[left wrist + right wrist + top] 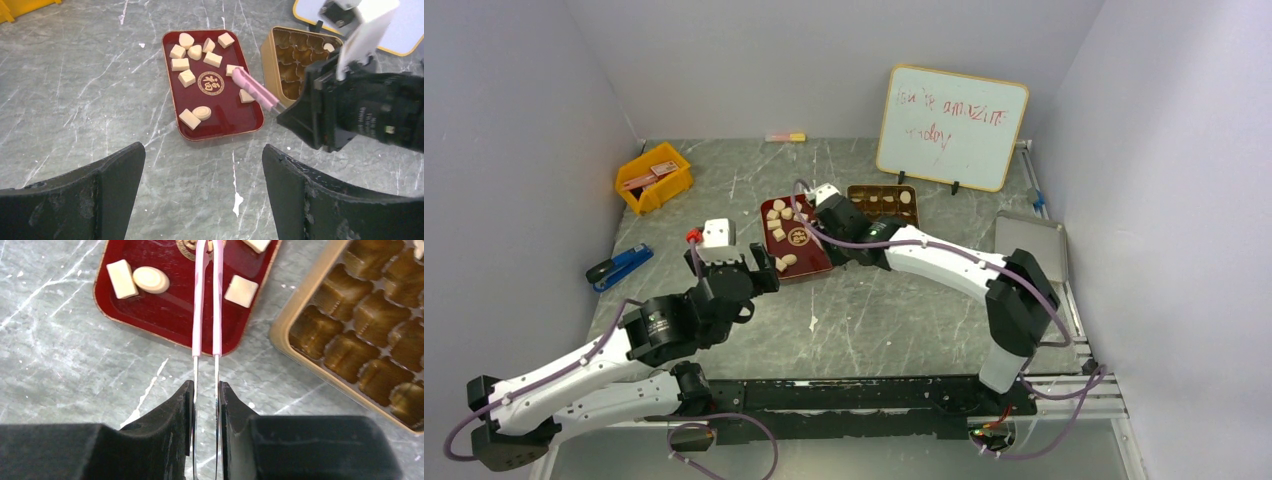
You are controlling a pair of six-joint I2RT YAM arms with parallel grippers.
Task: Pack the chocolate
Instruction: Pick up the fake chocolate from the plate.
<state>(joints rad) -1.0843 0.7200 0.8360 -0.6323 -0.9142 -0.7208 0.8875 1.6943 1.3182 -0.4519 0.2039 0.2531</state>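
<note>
Light even and diffuse, from overhead, moderately bright. Grey marbled tabletop (894,320) carries only soft, short shadows. Glossy dark red rectangular tray (235,117) shows a dull sheen, no hard glare. On it, small pale tan chocolate pieces (187,78) keep clean edges.

Top view: plain grey walls (514,150) lean outward at the frame edges, wide-lens bend.

Right wrist view: pink-tipped metal tweezers (198,315) crisp, gold compartmented tin (325,340) a touch soft.

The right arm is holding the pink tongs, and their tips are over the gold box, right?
Not quite. The right gripper does hold the pink tongs, but their tips are over the red tray, near the chocolate pieces, not over the gold box. The right wrist view shows this.
</note>
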